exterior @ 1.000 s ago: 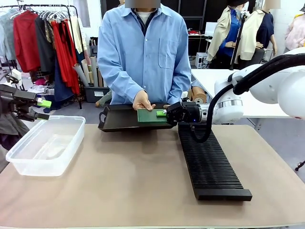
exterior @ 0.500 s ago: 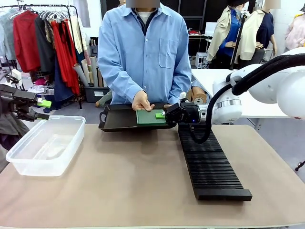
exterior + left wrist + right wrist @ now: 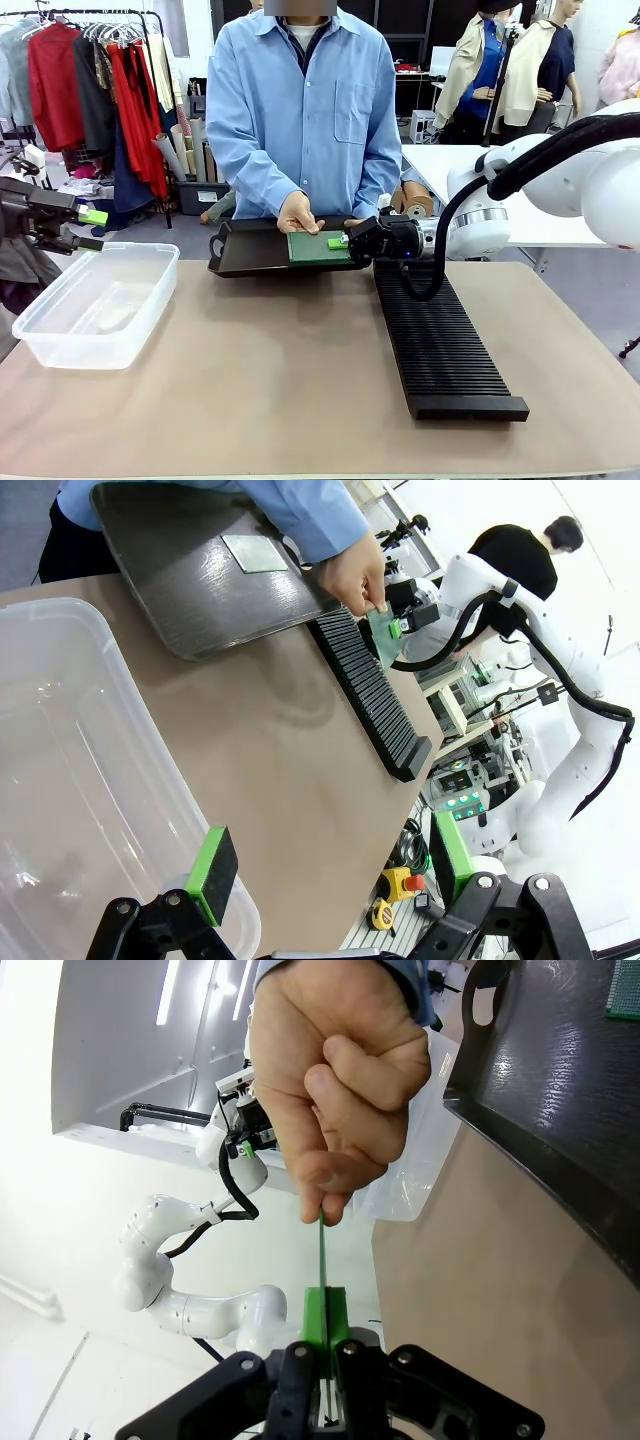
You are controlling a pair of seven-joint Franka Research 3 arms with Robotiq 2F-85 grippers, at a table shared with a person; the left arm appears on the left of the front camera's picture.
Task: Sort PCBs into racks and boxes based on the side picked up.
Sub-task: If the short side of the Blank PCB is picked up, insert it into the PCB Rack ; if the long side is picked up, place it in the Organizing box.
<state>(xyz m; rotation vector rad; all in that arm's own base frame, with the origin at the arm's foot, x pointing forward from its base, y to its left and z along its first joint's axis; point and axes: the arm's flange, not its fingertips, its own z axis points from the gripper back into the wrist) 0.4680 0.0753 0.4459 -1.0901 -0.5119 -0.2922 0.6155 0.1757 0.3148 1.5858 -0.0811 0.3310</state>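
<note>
At the far edge of the desk (image 3: 280, 380), over the black tray (image 3: 250, 262), the right jaws are clenched on one end of a PCB (image 3: 316, 246). A person's hand (image 3: 298, 212) pinches the other end. The board looks thin, stiff and light, best held by its edge. The slotted rack (image 3: 440, 345) lies just beside, with open desk around. The left jaws hang released over the clear tub (image 3: 95, 300).

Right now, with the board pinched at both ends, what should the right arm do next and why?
Probably hold firm and wait for release: the right gripper is shut on the PCB, but the person's hand pinches its other end.
</note>
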